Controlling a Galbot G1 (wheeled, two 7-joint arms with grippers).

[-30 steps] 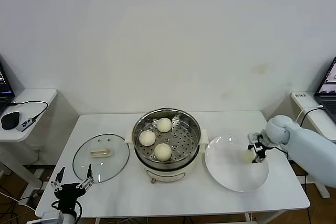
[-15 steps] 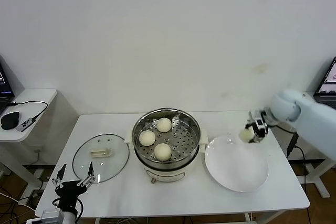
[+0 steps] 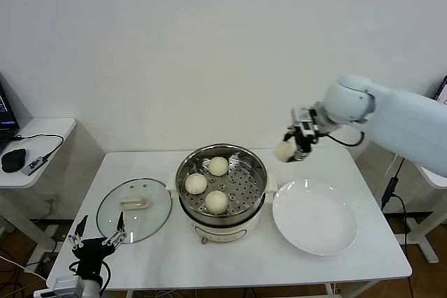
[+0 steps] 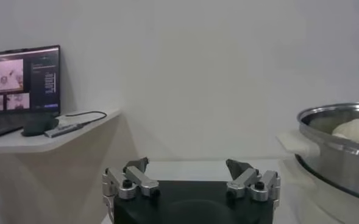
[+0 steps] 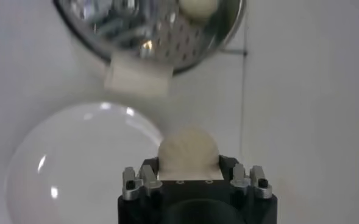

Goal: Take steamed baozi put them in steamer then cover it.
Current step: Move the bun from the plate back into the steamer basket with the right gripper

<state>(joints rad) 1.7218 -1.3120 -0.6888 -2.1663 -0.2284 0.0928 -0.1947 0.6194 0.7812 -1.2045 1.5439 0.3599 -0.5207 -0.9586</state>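
**Last bun in the air, heading for the pot**

Now the right hand (image 3: 296, 146) is up above the worktop (image 3: 230, 259), closed on the fourth baozi (image 3: 283, 151), which hangs in the air between the white plate (image 3: 314, 218) and the steamer (image 3: 221, 179), just off the pot's right rim. Three buns (image 3: 209, 183) already sit on the perforated tray inside. The plate has nothing left on it. From the right wrist camera the bun bulges out between the fingers, so I'd judge it soft and light, easily dented; a gentle pinch across its middle looks right, and it should be set down, not dropped.

The cover (image 3: 134, 209) lies flat on the worktop to the left of the steamer, near it. Glass with a metal rim, it will likely be heavier, stiff and breakable, and its smooth dome offers no purchase; the cream handle (image 3: 133, 204) at its centre is the place to take it. The left hand (image 3: 96, 245) waits low by the worktop's front left corner, fingers spread wide and holding nothing.
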